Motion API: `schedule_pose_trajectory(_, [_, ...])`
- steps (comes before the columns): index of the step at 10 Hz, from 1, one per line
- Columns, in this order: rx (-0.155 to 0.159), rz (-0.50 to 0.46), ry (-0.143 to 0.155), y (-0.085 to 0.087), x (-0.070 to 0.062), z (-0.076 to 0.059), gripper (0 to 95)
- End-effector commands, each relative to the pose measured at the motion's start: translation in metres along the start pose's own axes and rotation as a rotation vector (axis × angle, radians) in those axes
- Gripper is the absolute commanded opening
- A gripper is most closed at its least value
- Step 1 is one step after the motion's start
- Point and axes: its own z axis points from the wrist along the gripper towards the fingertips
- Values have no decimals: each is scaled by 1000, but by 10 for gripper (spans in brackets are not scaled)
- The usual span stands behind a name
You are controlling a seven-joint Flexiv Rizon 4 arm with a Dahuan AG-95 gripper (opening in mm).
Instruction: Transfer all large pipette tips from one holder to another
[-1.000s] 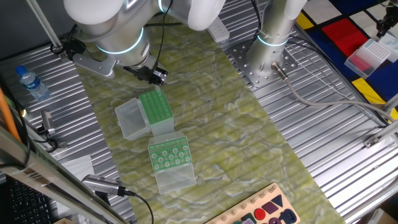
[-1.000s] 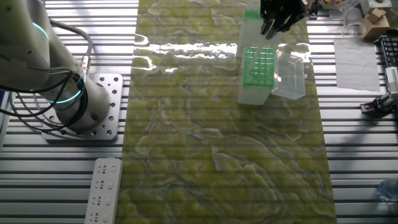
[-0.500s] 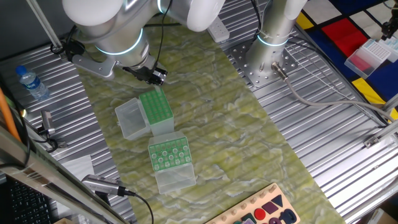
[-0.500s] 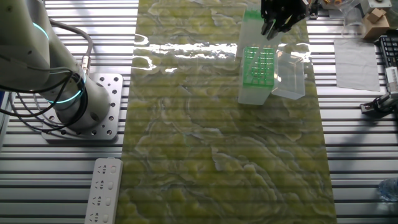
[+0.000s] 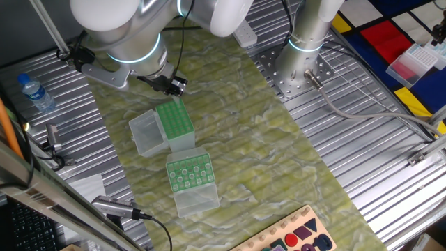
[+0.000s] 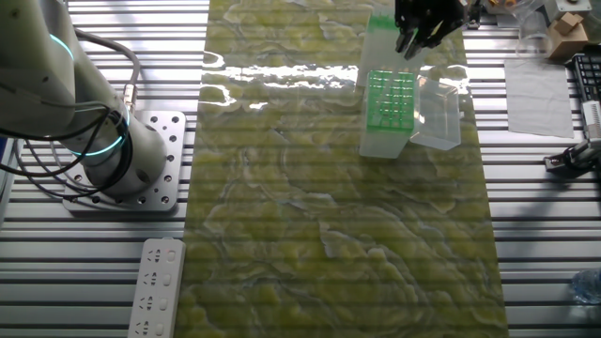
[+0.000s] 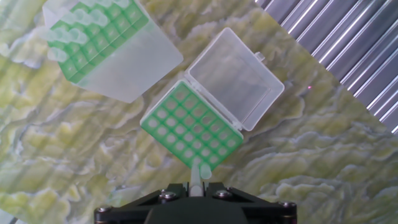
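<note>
So the gripper (image 7: 196,185) has one tip (image 7: 198,174) pinched between its fingers; in the hand view the pale cone sticks out right at the bottom centre, hanging over the 6 o'clock corner of the near rack (image 7: 191,130). That rack's green grid looks empty, just open holes, and its clear lid (image 7: 235,78) is flipped open toward 2 o'clock. Whether the tip is already touching a hole or still above it, can't tell.

The other rack (image 7: 99,34), up at 10 o'clock in the hand view, is where the rest of the tips (image 7: 68,38) sit, as rows of pale round dots in its green top. The two racks are near each other but not touching.

From one fixed view the gripper (image 5: 174,85) hangs above the far end of the open rack (image 5: 174,123), with the full rack (image 5: 189,171) at about 5 o'clock from it. Both stand on the green marbled mat (image 5: 265,146) on the bench (image 5: 362,160). A water bottle (image 5: 35,93) lies off at 9 o'clock on the ribbed metal.
</note>
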Motion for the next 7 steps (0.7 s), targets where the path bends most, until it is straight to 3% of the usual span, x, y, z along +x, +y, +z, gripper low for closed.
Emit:
schedule_pose_trajectory(1, [2, -3, 0, -1, -1, 0, 0])
schedule_pose_trajectory(7, [7, 2, -9, -3, 0, 7, 0])
